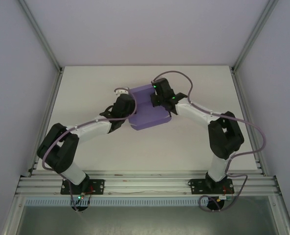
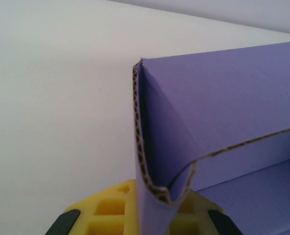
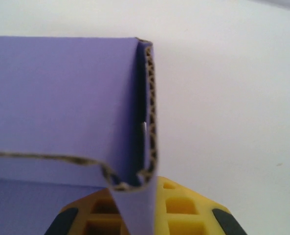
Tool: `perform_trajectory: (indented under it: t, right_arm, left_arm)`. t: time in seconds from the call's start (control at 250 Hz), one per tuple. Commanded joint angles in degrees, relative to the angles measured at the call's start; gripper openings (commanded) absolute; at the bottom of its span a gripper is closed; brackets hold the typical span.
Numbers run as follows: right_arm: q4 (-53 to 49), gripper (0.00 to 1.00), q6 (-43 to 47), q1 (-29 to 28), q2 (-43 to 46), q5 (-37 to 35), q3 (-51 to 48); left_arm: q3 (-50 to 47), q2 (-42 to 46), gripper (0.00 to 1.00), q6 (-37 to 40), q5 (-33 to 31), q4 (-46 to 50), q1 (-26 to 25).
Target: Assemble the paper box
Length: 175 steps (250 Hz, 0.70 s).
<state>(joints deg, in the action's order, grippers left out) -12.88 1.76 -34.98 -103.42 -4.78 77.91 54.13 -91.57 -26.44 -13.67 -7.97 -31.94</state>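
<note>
Both sets of jaws are squeezing shut on the purple paper box (image 1: 149, 120). On the left gripper (image 2: 157, 218), the yellow fingers (image 2: 108, 215) are pinching a folded-up side wall of the box, and the brown wavy edge of the card is showing just above them. On the right gripper (image 3: 135, 218), the yellow fingers (image 3: 184, 210) are pinching the wall at the other end the same way. Seen from above, the box is lying near the middle of the white table (image 1: 86, 93), sitting between the two arms, with one gripper touching each side.
</note>
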Motion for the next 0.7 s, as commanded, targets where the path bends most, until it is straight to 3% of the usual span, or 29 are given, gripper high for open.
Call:
perform_trajectory:
  t: [0.0,0.184,0.324,0.488,0.528,0.584,0.696]
  right_arm:
    - [-4.6,0.00,-13.1,-0.2,-4.5,-25.3,3.5]
    - [-9.7,0.00,-14.3,0.4,-9.9,-41.1,9.0]
    - [-8.9,0.00,-13.8,1.1,-9.8,-44.2,9.6]
    - [0.9,0.00,-8.8,1.1,-6.3,-30.6,4.4]
    - [4.6,0.12,-6.8,1.2,-4.8,-25.0,2.3]
    - [10.3,0.37,-6.0,1.5,-2.4,-17.9,-1.4]
    - [18.6,0.54,-3.5,2.2,3.0,-3.2,-8.1]
  left_arm:
    - [6.5,-1.7,0.00,-11.1,-16.2,12.7,-1.8]
    - [8.1,-2.9,0.00,-15.5,-17.4,18.3,-1.5]
    - [6.7,-2.7,0.00,-16.9,-15.4,17.6,-0.4]
    - [7.3,-3.7,0.00,-13.8,-12.5,15.7,-0.1]
    - [7.2,-3.7,0.00,-12.6,-11.4,14.4,-0.1]
    - [6.7,-3.7,0.00,-10.9,-9.6,12.0,-0.1]
    - [6.1,-3.4,0.00,-9.5,-7.0,9.8,-0.1]
